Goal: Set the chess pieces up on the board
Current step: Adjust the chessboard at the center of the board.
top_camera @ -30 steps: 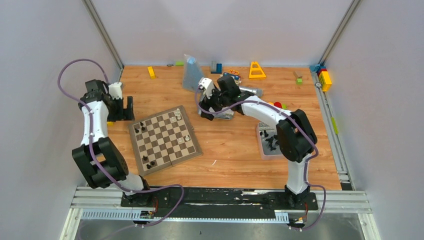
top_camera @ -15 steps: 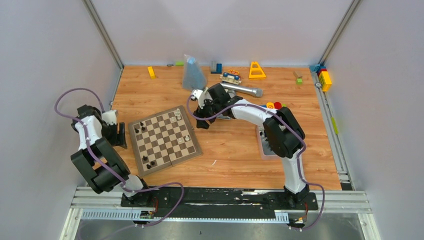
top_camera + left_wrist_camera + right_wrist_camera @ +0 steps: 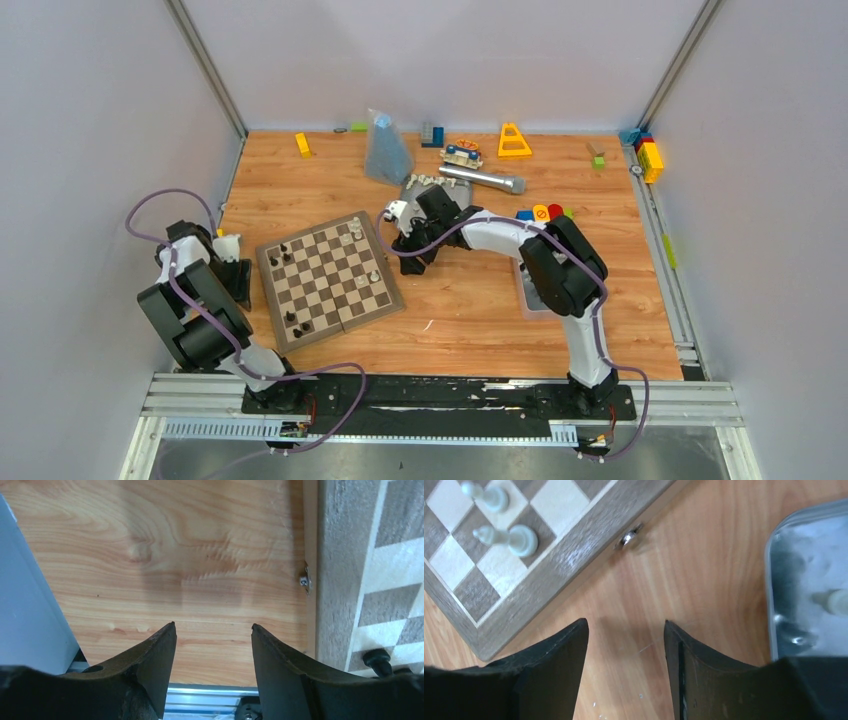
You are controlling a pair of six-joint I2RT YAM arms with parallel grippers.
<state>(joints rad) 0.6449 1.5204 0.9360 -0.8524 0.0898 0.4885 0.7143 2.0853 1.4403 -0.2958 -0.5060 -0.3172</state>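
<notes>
The board (image 3: 330, 278) lies left of the table's middle, with a few black chess pieces (image 3: 297, 325) near its left side and a few cream ones (image 3: 352, 230) near its far right corner. My left gripper (image 3: 243, 283) hangs low just off the board's left edge, open and empty. In the left wrist view its open gripper (image 3: 212, 626) is over bare wood, the board's border (image 3: 330, 580) and one black piece (image 3: 377, 660) to its right. My right gripper (image 3: 625, 622) is open and empty beside the middle of the board's right edge, near two cream pieces (image 3: 499, 536).
A grey tray (image 3: 774, 580) holding cream pieces (image 3: 831, 600) sits just beyond the right gripper. A second grey tray (image 3: 530, 298) lies partly under the right arm. A plastic bag (image 3: 385, 148), silver cylinder (image 3: 482, 179), yellow triangle (image 3: 514, 140) and toy blocks (image 3: 650, 155) line the back.
The left arm has drawn back and down along the board's left side. The right gripper has moved from the far grey tray toward me, to the middle of the board's right edge.
</notes>
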